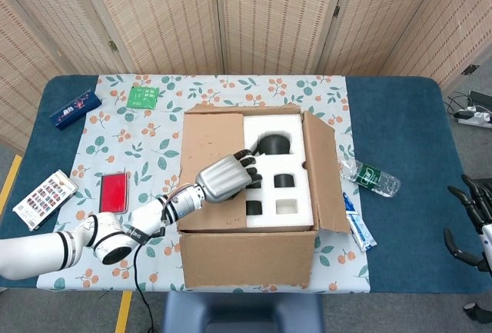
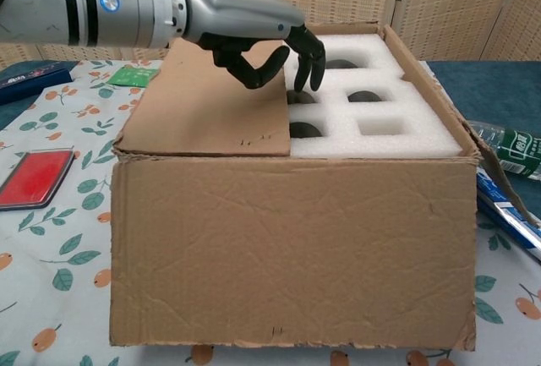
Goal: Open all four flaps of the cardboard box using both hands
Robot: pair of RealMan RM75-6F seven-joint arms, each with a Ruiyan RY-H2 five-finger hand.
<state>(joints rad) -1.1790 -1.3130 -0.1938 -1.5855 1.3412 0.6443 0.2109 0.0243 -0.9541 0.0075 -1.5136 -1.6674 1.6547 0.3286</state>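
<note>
The cardboard box (image 1: 247, 258) stands mid-table with white foam (image 1: 286, 142) showing inside. Its left flap (image 1: 209, 148) lies flat over the box's left half; in the chest view this left flap (image 2: 211, 100) meets the foam (image 2: 376, 104). The right flap (image 1: 324, 170) stands up and leans outward. The back flap (image 1: 242, 108) is folded back, and the front flap (image 2: 287, 252) hangs down. My left hand (image 1: 225, 176) hovers over the left flap's free edge. In the chest view the left hand (image 2: 254, 35) has its fingers (image 2: 309, 57) hooked down, holding nothing. My right hand (image 1: 478, 216) stays at the far right, fingers spread.
A water bottle (image 1: 370, 177) and a blue-white packet (image 1: 358, 227) lie right of the box. A red item (image 1: 114, 192), a green packet (image 1: 143, 96), a blue box (image 1: 76, 108) and a colour card (image 1: 44, 198) lie to the left. A folding screen stands behind.
</note>
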